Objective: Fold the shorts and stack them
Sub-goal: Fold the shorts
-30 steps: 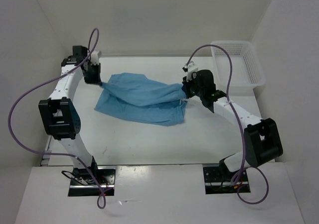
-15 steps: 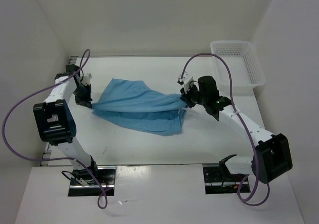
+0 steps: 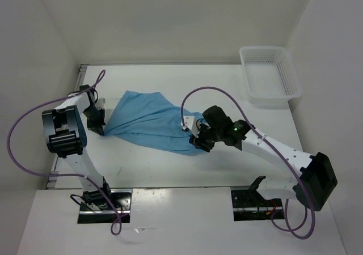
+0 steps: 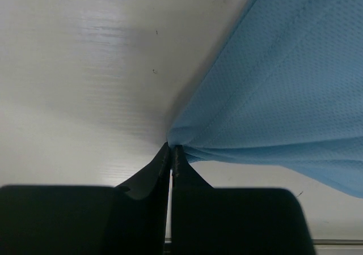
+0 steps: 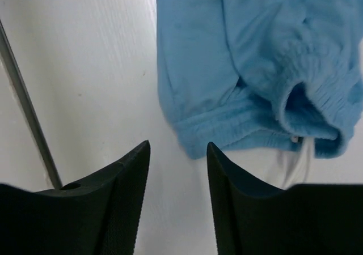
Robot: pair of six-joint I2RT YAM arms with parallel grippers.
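The light blue shorts (image 3: pixel 150 122) lie spread across the middle of the table, bunched toward the left. My left gripper (image 3: pixel 101 130) is shut on their left corner, and in the left wrist view the cloth (image 4: pixel 272 90) fans out from the pinched fingertips (image 4: pixel 171 147). My right gripper (image 3: pixel 199 144) stands open just off the shorts' right end. In the right wrist view the gathered waistband (image 5: pixel 266 113) lies on the table beyond the spread jaws (image 5: pixel 177 147), with nothing between them.
A white mesh basket (image 3: pixel 269 76) stands at the back right corner of the table. A purple cable (image 3: pixel 221 93) arcs over the right arm. White walls close in on the left, back and right.
The right gripper has let go of the waistband end after carrying it toward the front and left. The left gripper pulled its corner toward the near left, still shut on it.
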